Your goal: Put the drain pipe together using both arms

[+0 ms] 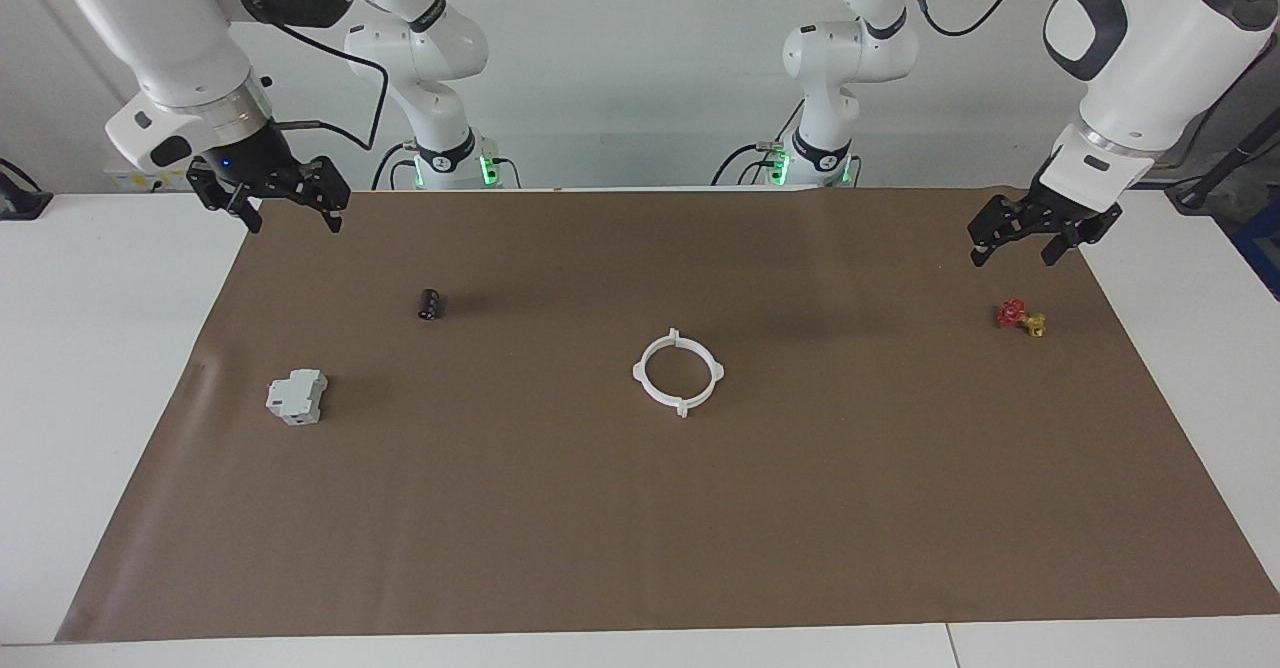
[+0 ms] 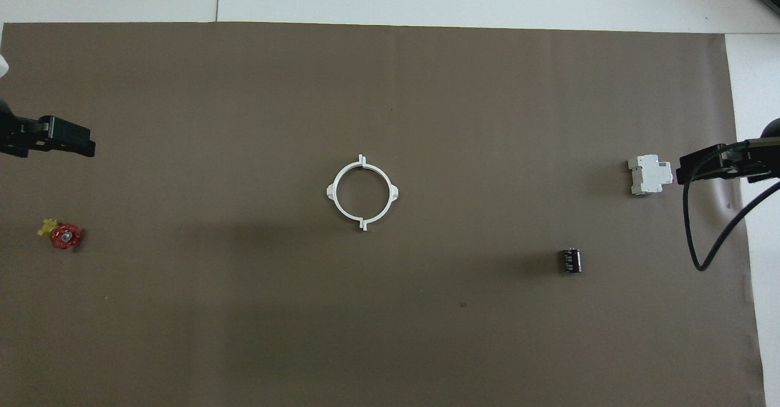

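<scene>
Both claws hang in the air at the two ends of the counter (image 1: 120, 368), well apart from the white ring. Over the brown mat at its own end, the left claw (image 1: 1030, 240) hovers with its fingers apart and nothing between them, above the stretch of mat farther from the robots than the small red-and-yellow valve (image 1: 1021, 318). At the other end the right claw (image 1: 290, 206) is likewise spread and empty, over the mat. The right arm is still and the left one is moving, with the middle of the counter open to view.

There the drain pipe (image 1: 678, 372) lies flat on the mat, about midway between the two ends. Its two white half-arcs sit face to face so that the end tabs meet, closing into one ring; small seams show where the halves join, one on the side nearer the robots and one on the side farther from them. Judging by that, the joining appears done, or very nearly so, and the claws standing off suits a finished piece left alone.

A grey block (image 1: 296, 395) and a small black cylinder (image 1: 431, 304) rest toward the right arm's end, untouched
</scene>
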Motion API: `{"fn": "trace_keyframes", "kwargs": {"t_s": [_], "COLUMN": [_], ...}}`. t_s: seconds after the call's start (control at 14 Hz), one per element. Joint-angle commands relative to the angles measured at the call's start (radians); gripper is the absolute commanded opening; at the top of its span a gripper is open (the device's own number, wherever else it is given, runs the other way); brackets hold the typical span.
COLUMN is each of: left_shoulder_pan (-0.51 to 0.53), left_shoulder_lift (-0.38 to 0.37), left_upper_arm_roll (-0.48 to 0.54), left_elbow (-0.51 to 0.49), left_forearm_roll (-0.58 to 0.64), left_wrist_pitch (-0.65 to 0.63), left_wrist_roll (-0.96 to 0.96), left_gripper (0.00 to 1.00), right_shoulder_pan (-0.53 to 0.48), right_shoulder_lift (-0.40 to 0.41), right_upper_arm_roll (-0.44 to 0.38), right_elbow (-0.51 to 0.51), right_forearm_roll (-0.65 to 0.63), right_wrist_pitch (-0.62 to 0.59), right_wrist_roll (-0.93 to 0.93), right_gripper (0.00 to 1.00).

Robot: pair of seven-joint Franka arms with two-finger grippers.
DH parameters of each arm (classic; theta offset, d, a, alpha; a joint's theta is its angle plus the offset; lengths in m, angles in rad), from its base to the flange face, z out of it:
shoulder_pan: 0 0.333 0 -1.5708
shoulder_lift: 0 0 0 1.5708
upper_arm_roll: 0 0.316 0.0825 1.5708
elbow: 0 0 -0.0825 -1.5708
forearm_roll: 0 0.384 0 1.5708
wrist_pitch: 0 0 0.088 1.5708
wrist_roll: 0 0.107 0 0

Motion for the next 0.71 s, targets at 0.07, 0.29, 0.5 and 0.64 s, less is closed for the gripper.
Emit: {"fn": "trace_keyframes", "kwargs": {"t_s": [0.07, 0.29, 0.5, 0.64], "left_shoulder_pan": [-0.011, -0.009, -0.009, -0.009], "left_shoulder_lift": [-0.033, -0.033, -0.031, -0.031], "left_upper_arm_roll": [-0.029, -0.027, -0.029, -0.027], "left_elbow": [-0.037, -0.036, -0.034, -0.034], "left_forearm_roll": [-0.01, -0.01, -0.01, -0.009], "left_wrist_pitch": [0.018, 0.019, 0.021, 0.019], "left_wrist_roll": [-0.034, -0.037, -0.04, -0.038], "left_gripper": [1.0, 1.0, 1.0, 1.0], "right_shoulder_pan": [-0.005, -0.005, -0.005, -0.005], "right_shoulder_lift": [-0.001, -0.001, -0.001, -0.001], "right_upper_arm_roll": [0.003, 0.003, 0.003, 0.003], "right_elbow": [0.001, 0.001, 0.001, 0.001], "right_forearm_roll": [0.017, 0.017, 0.018, 0.017], "right_wrist_pitch": [0.005, 0.005, 0.005, 0.005], "right_wrist_roll": [0.011, 0.011, 0.011, 0.011], "right_gripper": [1.0, 1.0, 1.0, 1.0]}}
